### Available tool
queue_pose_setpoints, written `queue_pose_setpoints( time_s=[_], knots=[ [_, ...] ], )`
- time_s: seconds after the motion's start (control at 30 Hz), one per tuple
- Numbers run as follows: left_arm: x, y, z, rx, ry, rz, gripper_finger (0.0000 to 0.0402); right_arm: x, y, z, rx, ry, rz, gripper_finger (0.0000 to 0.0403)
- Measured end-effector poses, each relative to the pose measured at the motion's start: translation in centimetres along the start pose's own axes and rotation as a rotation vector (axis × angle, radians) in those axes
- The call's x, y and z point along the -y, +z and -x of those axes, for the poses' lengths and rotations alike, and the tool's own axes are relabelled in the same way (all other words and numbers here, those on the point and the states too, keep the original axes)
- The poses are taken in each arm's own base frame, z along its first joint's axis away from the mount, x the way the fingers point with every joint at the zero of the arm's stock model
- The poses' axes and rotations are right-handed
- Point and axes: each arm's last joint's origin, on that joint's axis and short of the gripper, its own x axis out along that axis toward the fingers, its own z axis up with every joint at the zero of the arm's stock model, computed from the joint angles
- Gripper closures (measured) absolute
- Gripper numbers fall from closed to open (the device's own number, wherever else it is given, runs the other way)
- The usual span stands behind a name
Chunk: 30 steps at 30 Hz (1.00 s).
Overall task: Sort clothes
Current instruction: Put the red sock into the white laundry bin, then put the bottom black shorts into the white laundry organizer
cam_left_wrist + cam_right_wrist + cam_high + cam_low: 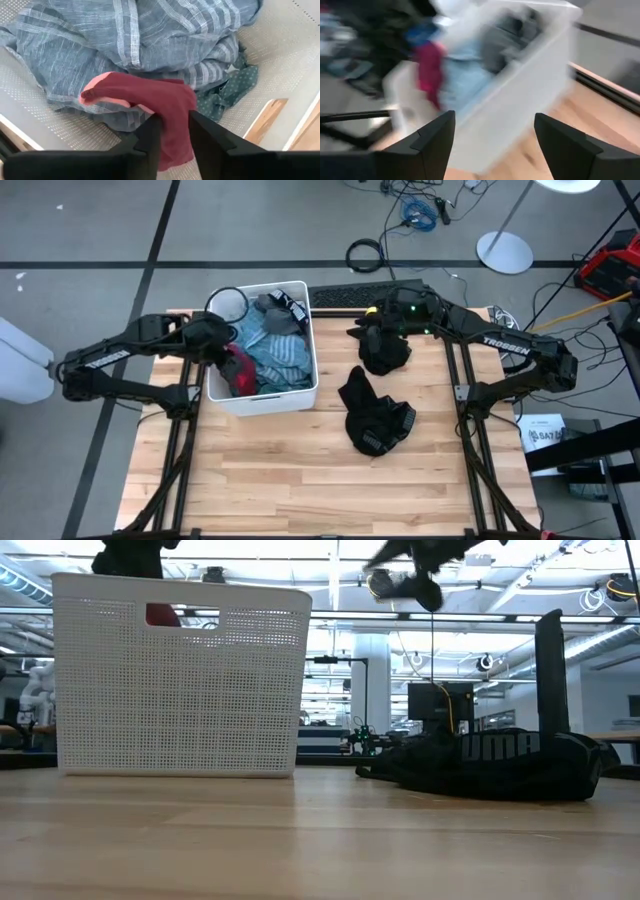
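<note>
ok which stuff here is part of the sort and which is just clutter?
Job:
- red garment at left gripper, in bin
- striped blue garments in bin
- black garments on table
- right gripper, open

Clutter:
- white bin
- keyboard
- floor cables

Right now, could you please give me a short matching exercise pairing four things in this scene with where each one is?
Things:
1. red garment
2. black garment
3. white bin
4. right gripper

Places:
A. flat on the bare table, right of the bin
B. between the left gripper's fingers, inside the bin
C. empty, facing the bin
D. table's left half, holding clothes

Pairs: 1-B, 2-A, 3-D, 4-C
</note>
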Motion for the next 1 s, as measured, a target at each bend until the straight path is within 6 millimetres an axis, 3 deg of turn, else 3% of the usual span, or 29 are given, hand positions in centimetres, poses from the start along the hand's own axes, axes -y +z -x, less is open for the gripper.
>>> queue_pose_setpoints(
  time_s=[0.23, 0.4, 0.77, 0.87, 1.0],
  knots=[
    [0.4, 0.7, -1.4, -0.029, 0.074, -0.015, 0.0227, 2.5, -2.5, 0.8, -0.19, -0.381, -0.146, 0.0144],
    [0.3, 0.6, -1.1, -0.021, 0.084, -0.053, 0.022, 3.3, -4.1, 1.6, -0.333, -0.514, -0.236, 0.0145],
    [-0.3, 1.3, 6.0, 0.268, -0.015, 0.009, 0.0222, 3.2, -5.3, 2.3, -0.451, -0.567, -0.328, 0.0145],
    [0.1, 1.9, 7.6, 0.417, -0.142, 0.027, 0.0222, 2.7, -6.2, 2.7, -0.554, -0.557, -0.358, 0.0145],
    [0.9, 2.6, 8.5, 0.525, -0.329, -0.075, 0.0222, 1.5, -7.8, 3.4, -0.673, -0.612, -0.399, 0.0145]
  ],
)
